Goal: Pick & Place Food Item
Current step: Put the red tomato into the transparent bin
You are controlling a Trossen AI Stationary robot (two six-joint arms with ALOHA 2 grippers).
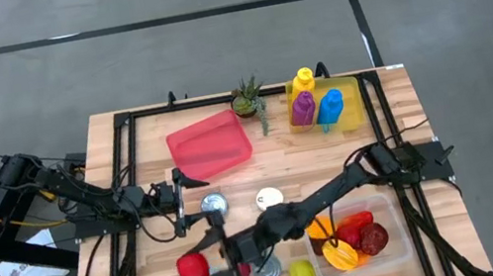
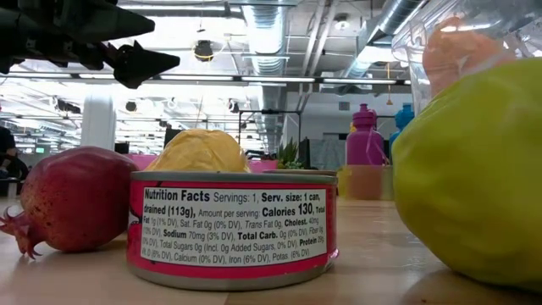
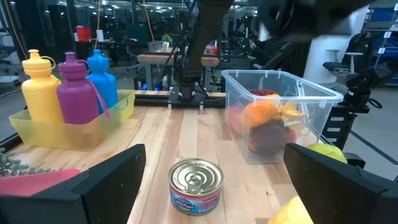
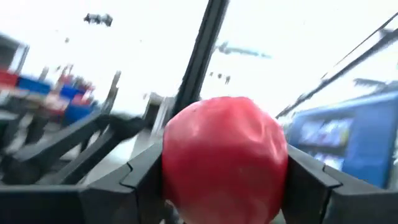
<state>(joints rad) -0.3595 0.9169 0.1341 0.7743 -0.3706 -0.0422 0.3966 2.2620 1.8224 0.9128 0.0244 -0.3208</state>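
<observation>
My right gripper (image 1: 238,265) reaches to the table's near left area and is shut on a round red food item (image 4: 224,155). A pomegranate (image 1: 193,267) rests on the table just right of it and shows at the left in the low view (image 2: 72,199). Nearby stand two cans (image 1: 267,273) and a green apple (image 1: 301,271). My left gripper (image 1: 181,194) hovers open over the left middle, facing another can (image 3: 196,185). A clear bin (image 1: 395,244) at the near right holds several fruits. My right gripper pinches the round red item between its two fingers (image 4: 146,177), one on each side of its widest part (image 4: 174,162). The item fills the gap between them. The wrist view does not show whether it touches the table.
A pink tray (image 1: 210,146), a small plant (image 1: 247,98) and a yellow bin of bottles (image 1: 326,105) sit along the far side. A yellow lumpy item (image 2: 201,151) lies behind the red-labelled can (image 2: 233,229). A white-topped can (image 1: 269,197) stands mid-table.
</observation>
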